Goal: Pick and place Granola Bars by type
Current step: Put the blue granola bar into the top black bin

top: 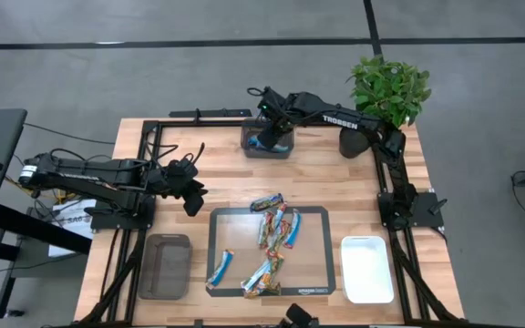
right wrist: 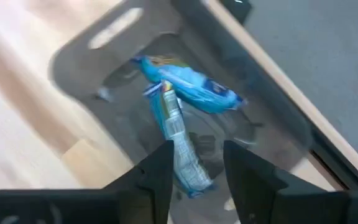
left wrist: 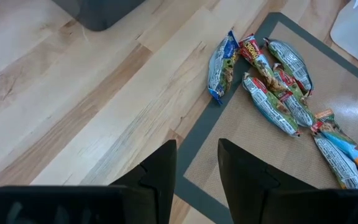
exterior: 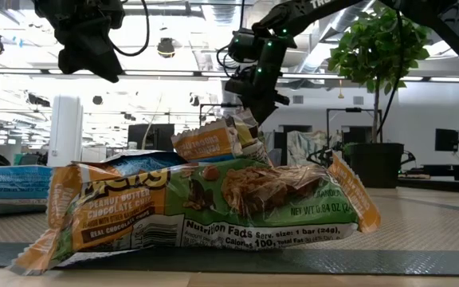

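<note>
Wooden table (top: 199, 182) holds my mat (top: 322, 273) of bars (top: 276, 226); right gripper (top: 264, 137) hangs released over a tray (top: 267, 150) with 2 blue bars (right wrist: 188, 90), left gripper (top: 192, 193) parted.

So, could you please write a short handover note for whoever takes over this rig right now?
Right pincer: open, empty, above the dark bin at the table's far edge, which holds two blue bars.
Left pincer: open, empty, hovering over the left edge of the mat.
Done: two blue bars binned.
Left: the remaining granola bars lie on the mat; the grey tray and white tray are empty.
</note>
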{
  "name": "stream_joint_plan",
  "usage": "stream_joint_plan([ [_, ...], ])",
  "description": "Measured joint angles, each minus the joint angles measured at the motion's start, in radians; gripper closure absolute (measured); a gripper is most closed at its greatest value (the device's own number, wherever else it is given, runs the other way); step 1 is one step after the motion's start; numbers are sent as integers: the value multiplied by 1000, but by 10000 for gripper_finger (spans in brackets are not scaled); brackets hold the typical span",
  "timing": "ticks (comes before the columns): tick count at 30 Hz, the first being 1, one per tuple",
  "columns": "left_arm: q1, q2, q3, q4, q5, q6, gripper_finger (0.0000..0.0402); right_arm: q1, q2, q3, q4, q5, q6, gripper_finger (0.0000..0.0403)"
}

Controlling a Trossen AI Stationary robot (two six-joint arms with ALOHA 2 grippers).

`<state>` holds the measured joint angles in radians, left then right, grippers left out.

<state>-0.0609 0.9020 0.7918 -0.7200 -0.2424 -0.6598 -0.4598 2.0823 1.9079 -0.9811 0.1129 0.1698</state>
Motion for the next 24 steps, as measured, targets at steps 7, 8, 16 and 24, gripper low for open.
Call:
stream_joint_plan([
  [7,0,0,0,0,0,2,292,49,0,0,19,-213,-92,251],
  [8,0,0,0,0,0,2,292,62,0,0,18,-243,-99,251],
  [16,0,0,0,0,0,4,292,195,0,0,-102,-433,-264,251],
  [24,0,0,0,0,0,2,292,294,-20,-49,-216,-535,-395,268],
])
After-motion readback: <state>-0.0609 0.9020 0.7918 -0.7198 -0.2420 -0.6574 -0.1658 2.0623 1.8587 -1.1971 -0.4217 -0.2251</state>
